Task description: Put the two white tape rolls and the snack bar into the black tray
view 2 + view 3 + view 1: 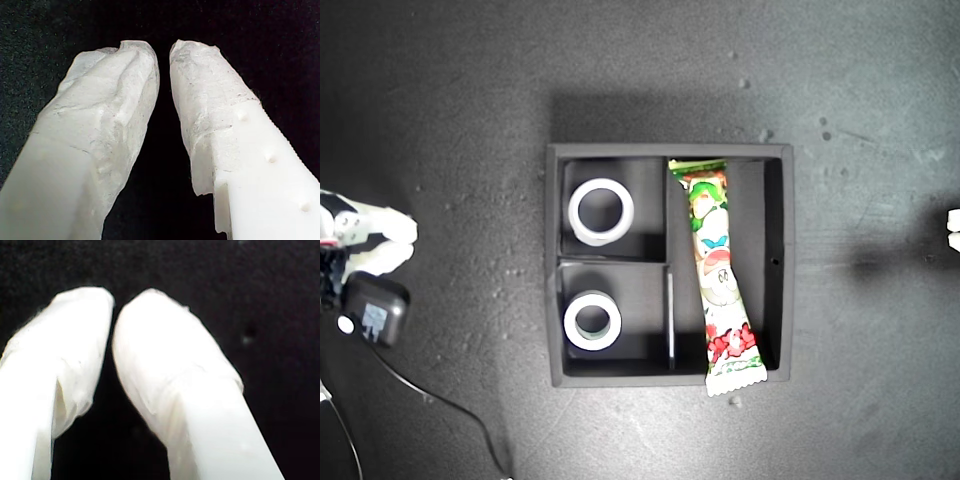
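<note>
All 3 items lie inside the black tray: 1 white tape roll in each small compartment, second roll below it. The snack bar fills the long compartment — its lower crimp overhangs the wall. My first gripper and my second gripper are nearly closed, empty; which arm is nearer cannot be told.

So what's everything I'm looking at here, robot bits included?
black tray: one, matte black, middle of the dark table.
white tape rolls: two, white, one in each small compartment, upper and lower in the exterior view.
snack bar: one, green, white and red, lying slanted in the long compartment, its lower end over the tray wall.
arm with camera and cable: one, white and black, at the exterior view's left edge.
first tool: white, nearly closed, holding nothing.
second tool: white, tips nearly touching, holding nothing.
</note>
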Controlling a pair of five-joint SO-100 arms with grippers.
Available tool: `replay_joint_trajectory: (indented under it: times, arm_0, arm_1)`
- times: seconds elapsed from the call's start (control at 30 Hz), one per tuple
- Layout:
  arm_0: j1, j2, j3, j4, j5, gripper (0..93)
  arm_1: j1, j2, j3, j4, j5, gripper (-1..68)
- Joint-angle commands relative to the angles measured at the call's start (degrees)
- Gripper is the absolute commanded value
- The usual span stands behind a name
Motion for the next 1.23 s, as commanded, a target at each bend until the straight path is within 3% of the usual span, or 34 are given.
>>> replay_joint_trajectory:
  times: [0.0,0.07,0.23,1.2]
  arm_0:
    - [-0.8,0.6,3.4,2.5,-7.6,2.9]
    - [0.1,1.0,3.4,2.5,-8.5,2.7]
    - [-0.4,2.8,3.4,2.3,8.5,2.7]
    - [-0.4,2.8,3.4,2.3,7.2,2.7]
  arm_1:
    - [-0.2,0.5,0.7,0.1,-3.8,1.8]
    - [-0.2,0.5,0.7,0.1,-3.8,1.8]
    - [-0.2,0.5,0.7,0.1,-3.8,1.8]
    - [-0.2,0.5,0.7,0.1,-3.8,1.8]
